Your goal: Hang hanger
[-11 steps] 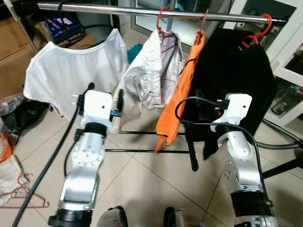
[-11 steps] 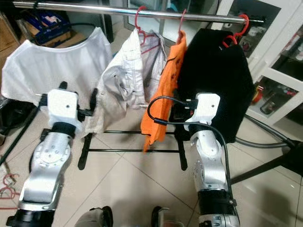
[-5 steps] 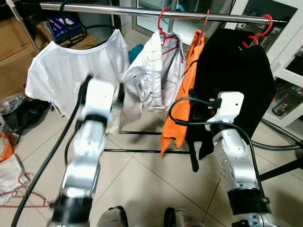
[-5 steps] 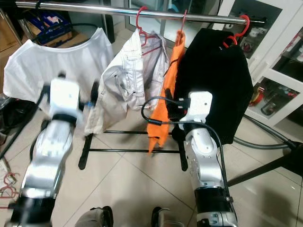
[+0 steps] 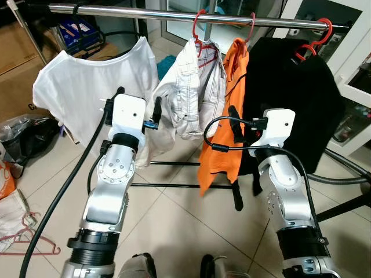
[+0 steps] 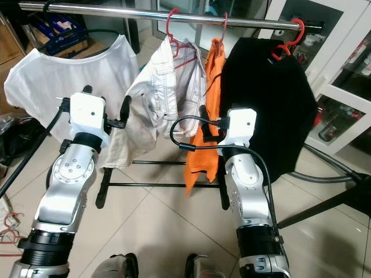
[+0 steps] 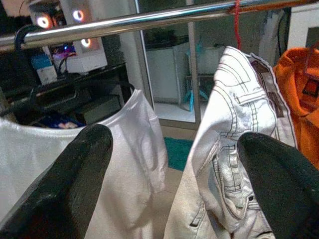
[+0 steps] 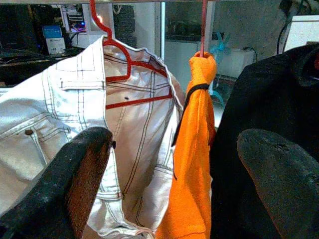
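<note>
Right wrist view frames the orange shirt (image 8: 192,164) between the right hand's (image 8: 169,184) spread fingers.

Beige tiled floor (image 5: 185,231) throughout. Cardboard box (image 5: 17,63) at far left, w/ black plastic bag (image 5: 26,139) on floor just in front, orange bag (image 5: 4,176) at pic edge nearby. Blue crate (image 5: 78,29) at back left. Teal cloth (image 5: 164,63) on floor, back centre. White glass-door cabinet (image 5: 356,69) at right; grey hose (image 5: 342,178) on floor near it.
</note>
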{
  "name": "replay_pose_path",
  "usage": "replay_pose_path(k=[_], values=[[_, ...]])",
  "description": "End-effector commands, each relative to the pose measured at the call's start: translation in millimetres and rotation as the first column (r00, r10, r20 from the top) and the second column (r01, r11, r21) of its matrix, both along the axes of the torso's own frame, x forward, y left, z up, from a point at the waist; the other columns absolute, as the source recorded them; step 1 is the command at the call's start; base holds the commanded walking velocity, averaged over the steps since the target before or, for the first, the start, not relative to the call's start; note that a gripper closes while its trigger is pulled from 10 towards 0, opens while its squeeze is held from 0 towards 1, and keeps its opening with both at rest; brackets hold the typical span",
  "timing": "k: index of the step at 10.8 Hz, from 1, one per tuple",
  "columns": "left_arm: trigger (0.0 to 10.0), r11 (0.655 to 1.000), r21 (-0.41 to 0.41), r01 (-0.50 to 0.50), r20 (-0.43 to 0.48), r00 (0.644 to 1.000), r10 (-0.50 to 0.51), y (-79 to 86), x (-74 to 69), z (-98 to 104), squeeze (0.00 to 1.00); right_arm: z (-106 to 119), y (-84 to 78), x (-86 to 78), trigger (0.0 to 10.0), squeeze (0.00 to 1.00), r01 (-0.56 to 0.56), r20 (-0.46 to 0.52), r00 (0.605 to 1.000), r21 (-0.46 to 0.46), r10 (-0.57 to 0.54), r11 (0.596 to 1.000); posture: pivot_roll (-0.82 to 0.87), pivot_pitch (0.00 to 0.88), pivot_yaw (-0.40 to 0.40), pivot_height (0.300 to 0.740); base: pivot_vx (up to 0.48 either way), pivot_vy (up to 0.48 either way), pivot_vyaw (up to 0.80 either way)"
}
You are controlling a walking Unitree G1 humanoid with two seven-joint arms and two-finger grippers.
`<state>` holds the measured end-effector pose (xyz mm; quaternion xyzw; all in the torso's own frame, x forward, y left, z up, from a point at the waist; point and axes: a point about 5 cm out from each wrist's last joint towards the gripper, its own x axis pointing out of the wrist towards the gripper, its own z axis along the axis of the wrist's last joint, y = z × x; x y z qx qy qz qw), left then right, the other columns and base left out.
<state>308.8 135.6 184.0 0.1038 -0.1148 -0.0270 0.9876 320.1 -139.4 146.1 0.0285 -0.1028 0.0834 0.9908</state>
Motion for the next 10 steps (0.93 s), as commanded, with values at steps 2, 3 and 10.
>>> replay_pose_path(k=[2,3,10], values=[[10.0,0.999,-0.035,-0.023,-0.003,1.000,0.023,3.3,1.2,-1.0,1.00,2.5,-2.8,0.9,10.0,0.00,0.023,0.023,0.999,0.012,-0.024,1.000,-0.09,0.113,-0.043,0.740,0.437,0.000,0.00],[10.0,1.000,-0.009,-0.005,0.008,1.000,0.005,0.3,1.8,0.8,1.00,0.9,-2.8,1.0,10.0,0.00,0.027,0.018,0.999,0.004,-0.027,1.000,-0.09,0.113,-0.043,0.740,0.446,0.000,0.00],[10.0,0.987,0.098,0.129,0.143,0.980,-0.142,-21.4,4.8,40.9,0.00,-2.3,1.5,-2.8,10.0,0.00,0.011,0.007,1.000,0.016,-0.011,1.000,-0.09,0.133,-0.041,0.740,0.452,0.000,0.00]])
